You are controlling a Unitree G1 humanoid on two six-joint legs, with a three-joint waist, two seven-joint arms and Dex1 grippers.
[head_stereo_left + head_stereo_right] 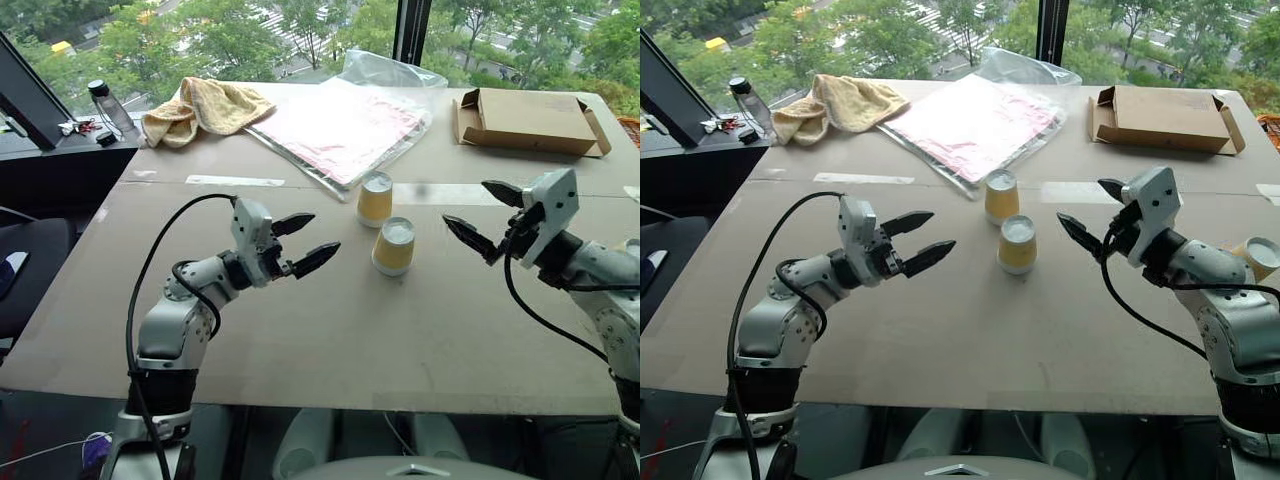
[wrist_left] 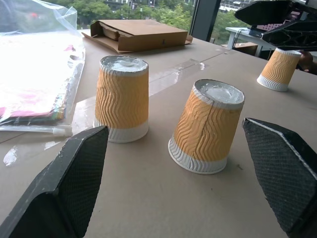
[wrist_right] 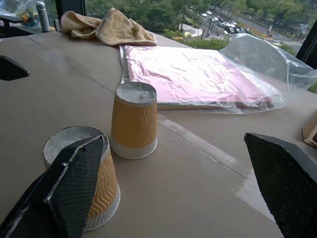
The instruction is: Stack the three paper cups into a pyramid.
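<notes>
**Mia:** Where are the cups?

**Ben:** Two stand upside down in the middle of the table (image 1: 300, 330), close together but not touching. One is the far cup (image 1: 375, 199), the other is the near cup (image 1: 393, 246). The third cup (image 1: 1258, 256) is way off on the right, also upside down, just behind the right arm.

**Mia:** What are the claws doing?

**Ben:** The left claw (image 1: 304, 243) is wide open and holds nothing. The right claw (image 1: 484, 217) is wide open and empty too. Both hang above the table, pointing in at the two middle cups.

**Mia:** Which arm should get the third cup?

**Ben:** I think the right one. That cup sits right beside it, on its outer side. The left claw is far away, with the two middle cups in between.

**Mia:** So what's tricky?

**Ben:** The right claw points left, away from that cup. It would have to turn back toward the right first.
</notes>
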